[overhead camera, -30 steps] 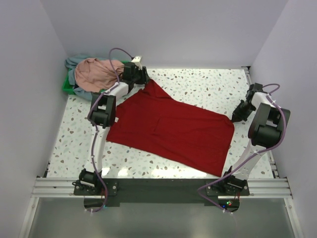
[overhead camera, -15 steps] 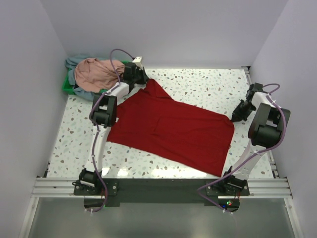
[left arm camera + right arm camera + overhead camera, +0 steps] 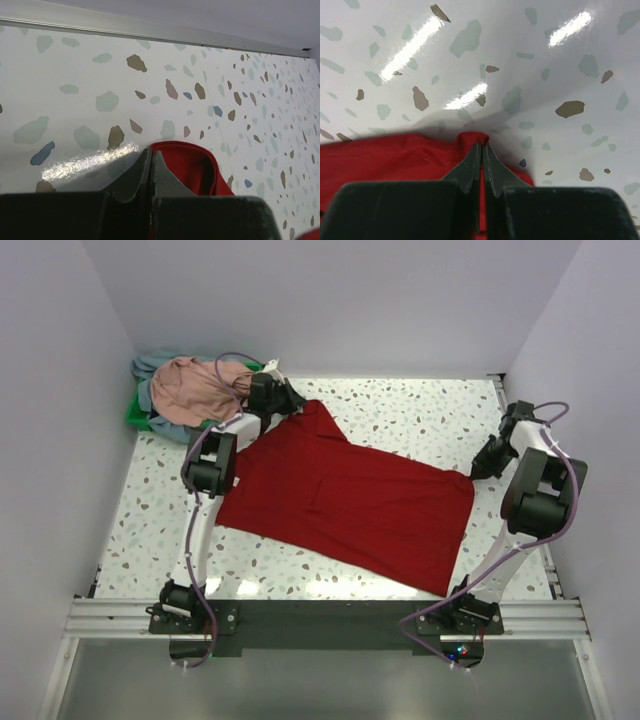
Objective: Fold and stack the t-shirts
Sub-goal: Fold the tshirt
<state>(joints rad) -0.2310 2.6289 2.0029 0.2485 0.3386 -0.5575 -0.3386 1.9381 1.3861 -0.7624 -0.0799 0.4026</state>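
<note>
The red t-shirt (image 3: 345, 495) lies spread across the middle of the speckled table. My left gripper (image 3: 287, 400) is shut on its far left corner; the left wrist view shows the red cloth (image 3: 192, 167) pinched at the fingertips (image 3: 159, 172). My right gripper (image 3: 484, 466) is shut on the shirt's right corner; the right wrist view shows a red fold (image 3: 472, 137) between the closed fingers. The dusty pink t-shirt (image 3: 195, 385) lies heaped on the grey-blue t-shirt (image 3: 152, 368) at the back left.
A green tray (image 3: 135, 417) under the heap stands at the table's back left corner. White walls close in the table at the back and both sides. The metal rail (image 3: 320, 615) with the arm bases runs along the near edge.
The right gripper has shifted slightly toward the far side and the left one slightly right, pulling the red shirt's top edge with them. The shirt's far left corner now sits a little farther right.
</note>
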